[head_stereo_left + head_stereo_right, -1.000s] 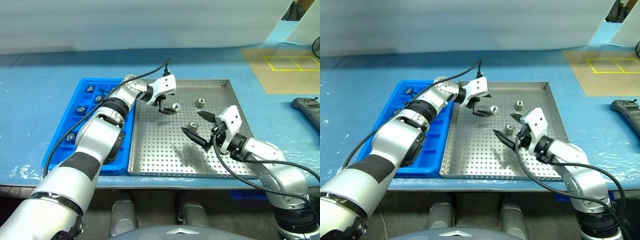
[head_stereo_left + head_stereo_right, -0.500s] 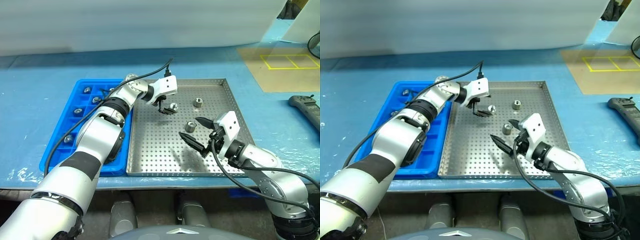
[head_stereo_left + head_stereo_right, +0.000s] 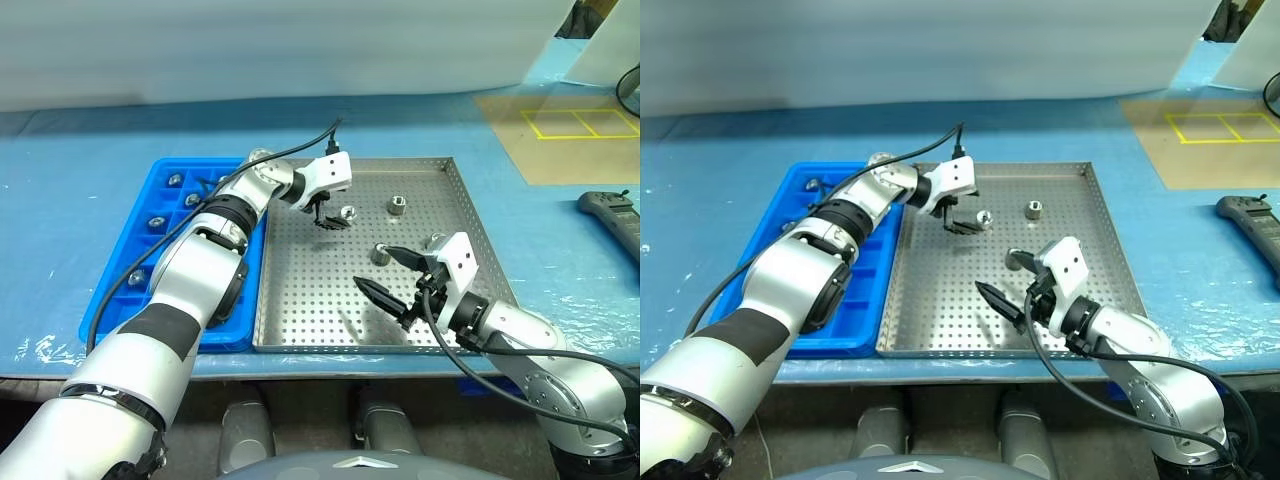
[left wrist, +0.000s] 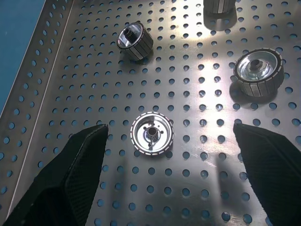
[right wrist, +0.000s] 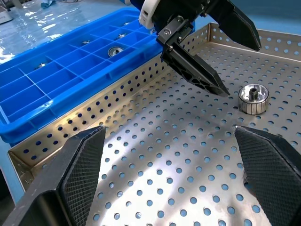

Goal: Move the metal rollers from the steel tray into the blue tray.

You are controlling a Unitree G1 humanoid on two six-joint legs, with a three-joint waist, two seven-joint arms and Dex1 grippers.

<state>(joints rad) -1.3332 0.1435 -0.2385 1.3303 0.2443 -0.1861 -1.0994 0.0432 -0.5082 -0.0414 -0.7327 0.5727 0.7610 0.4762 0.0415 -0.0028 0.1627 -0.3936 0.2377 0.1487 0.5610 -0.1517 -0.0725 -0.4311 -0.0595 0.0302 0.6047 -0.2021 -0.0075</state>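
Hovering over the steel tray (image 3: 300, 320), my left gripper (image 3: 322, 216), jaws wide apart & empty, has one of the metal rollers (image 4: 152, 133) directly below, standing on end, hollow up. Blue tray (image 3: 140, 310) lies at 9 o'clock. Right gripper (image 3: 392, 278), also open, sits farther off at 5.

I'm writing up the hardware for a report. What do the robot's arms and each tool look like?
Both arms have silver-grey rounded shells with black bands at the joints and a white block at the wrist. A black cable loops along each arm to that block. The left tool and right tool each have two black, pointed, wedge-shaped fingers with a finely textured surface.
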